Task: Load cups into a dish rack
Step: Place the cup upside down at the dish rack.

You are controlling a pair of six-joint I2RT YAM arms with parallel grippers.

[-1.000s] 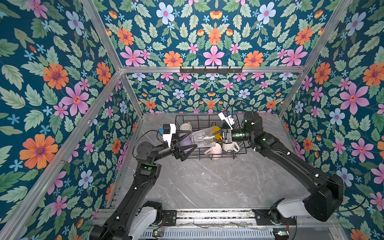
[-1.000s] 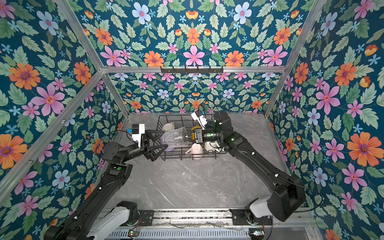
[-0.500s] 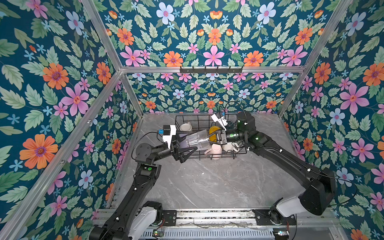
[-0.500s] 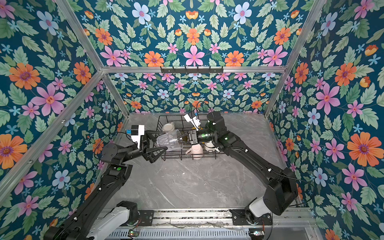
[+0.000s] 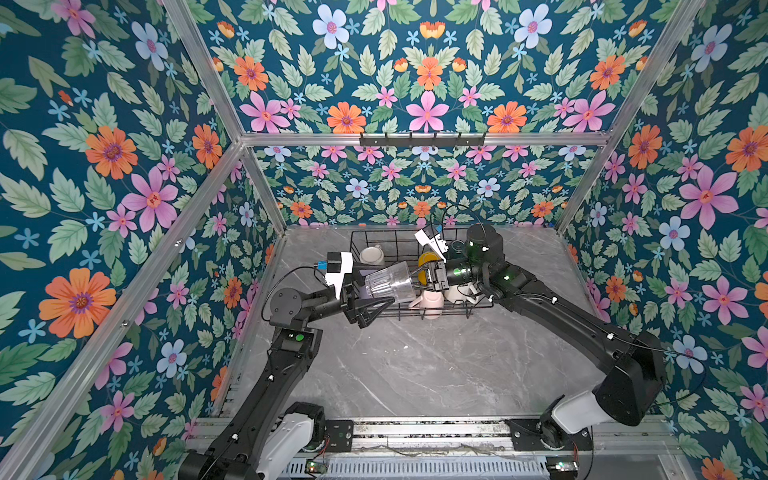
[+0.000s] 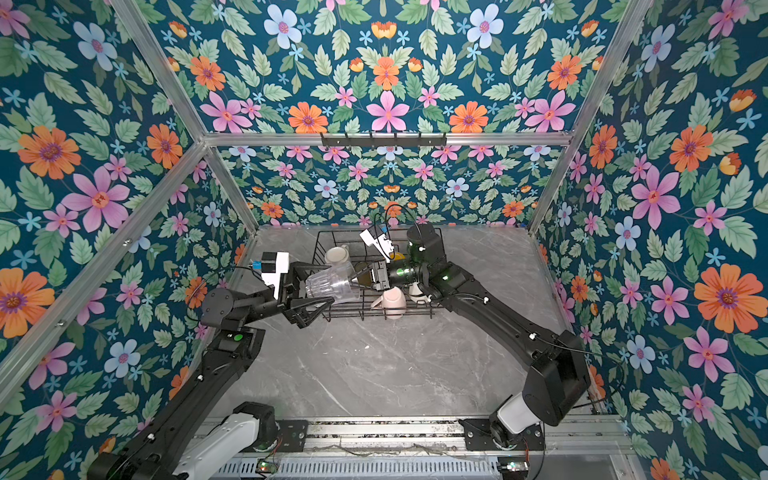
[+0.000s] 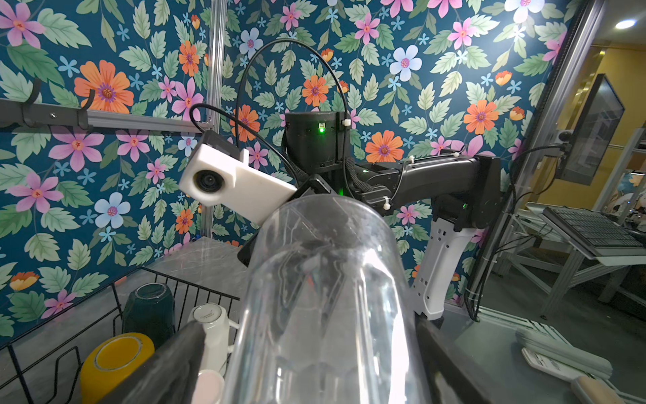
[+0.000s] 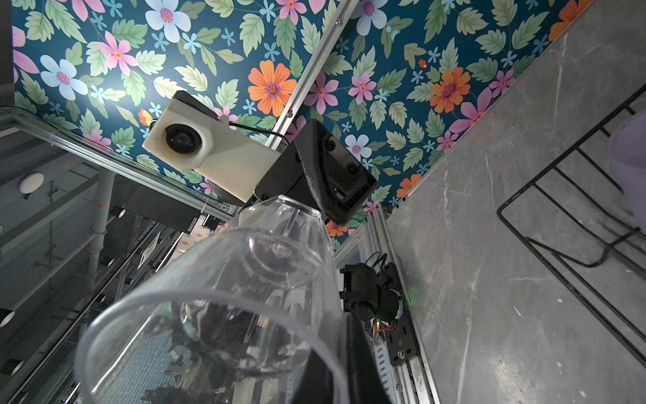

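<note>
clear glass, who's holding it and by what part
The right gripper holds the clear glass by its rim, fingers pinching the wall at the mouth. The left gripper stands open around its base.

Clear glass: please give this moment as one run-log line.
clear glass: sideways in air near dish rack | right gripper: jaws shut on rim | left gripper: jaws open around base

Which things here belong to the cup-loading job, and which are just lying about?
Job: clear ribbed glass pinched by the right gripper; black wire dish rack; yellow mug, pale pink mug, dark green mug, white mug inside it.
Lying about: black hook rail on the back wall; dark keyboard outside the enclosure.
</note>
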